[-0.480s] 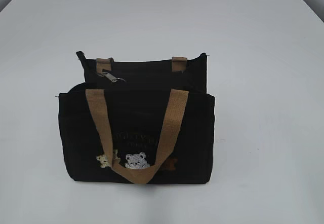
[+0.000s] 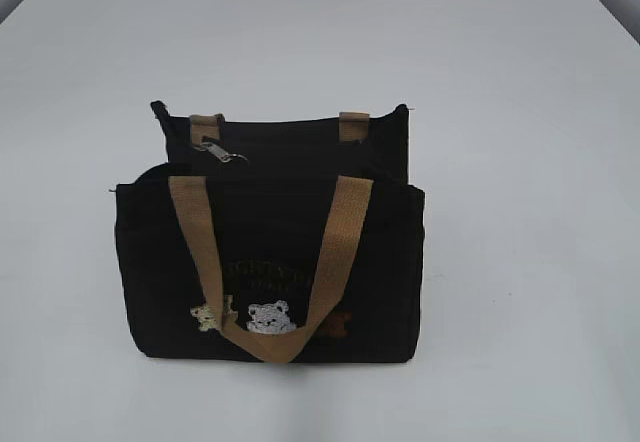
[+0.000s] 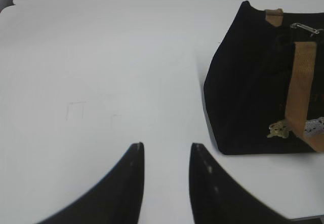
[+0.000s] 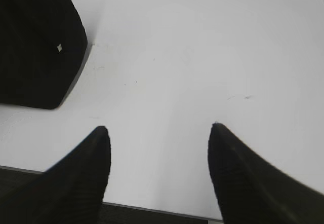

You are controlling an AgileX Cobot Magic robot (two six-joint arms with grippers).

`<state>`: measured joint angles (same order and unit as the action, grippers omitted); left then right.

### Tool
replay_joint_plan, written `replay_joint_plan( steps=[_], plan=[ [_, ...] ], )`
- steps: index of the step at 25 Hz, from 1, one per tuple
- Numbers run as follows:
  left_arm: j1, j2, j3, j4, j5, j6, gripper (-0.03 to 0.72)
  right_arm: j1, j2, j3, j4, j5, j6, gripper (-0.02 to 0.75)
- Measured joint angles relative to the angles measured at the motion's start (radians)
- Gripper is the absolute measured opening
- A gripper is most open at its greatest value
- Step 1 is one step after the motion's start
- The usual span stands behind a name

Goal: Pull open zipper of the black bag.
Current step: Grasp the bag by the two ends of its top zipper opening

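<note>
Hovering over bare table, the left gripper (image 3: 166, 150) shows a narrow gap between its jaws and holds nothing; the black bag (image 3: 250, 82) lies at its 2 o'clock, well apart. The right gripper (image 4: 158, 133) has its jaws spread wide, also empty, with one corner of the bag at its 10 o'clock. Neither gripper appears in the exterior view.

On the white table (image 2: 520, 62), the black bag (image 2: 270, 262) stands upright near the centre, its tan handle (image 2: 340, 232) draped down the front panel. The zipper (image 2: 290, 147) runs along the top edge. Its silver pull tab (image 2: 218, 149) lies at the bag's 11 o'clock, near the rear left strap loop.

Handling judgement: the fabric is soft and probably light, so the bag will likely slide or collapse when pulled. Pinch the metal tab with one gripper; brace the bag body near the tab's end with the other.
</note>
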<state>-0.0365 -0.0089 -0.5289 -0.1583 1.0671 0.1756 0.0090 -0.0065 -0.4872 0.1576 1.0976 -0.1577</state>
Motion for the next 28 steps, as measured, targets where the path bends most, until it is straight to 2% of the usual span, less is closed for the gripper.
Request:
replay_joint_plan(
  steps=[18, 23, 26, 28],
  plan=[
    [0.000, 0.000, 0.000, -0.010, 0.000, 0.000, 0.232, 0.000, 0.000, 0.000, 0.000, -0.001, 0.000, 0.475],
    [0.001, 0.102, -0.012, -0.154, -0.008, 0.000, 0.237, 0.000, 0.002, -0.009, 0.000, -0.037, 0.000, 0.464],
    [0.001, 0.243, -0.038, -0.258, -0.055, 0.000, 0.239, 0.000, 0.056, -0.030, 0.001, -0.142, 0.000, 0.452],
    [0.002, 0.344, -0.051, -0.366, -0.127, 0.000, 0.244, 0.000, 0.132, -0.035, 0.013, -0.218, -0.001, 0.450]
  ],
)
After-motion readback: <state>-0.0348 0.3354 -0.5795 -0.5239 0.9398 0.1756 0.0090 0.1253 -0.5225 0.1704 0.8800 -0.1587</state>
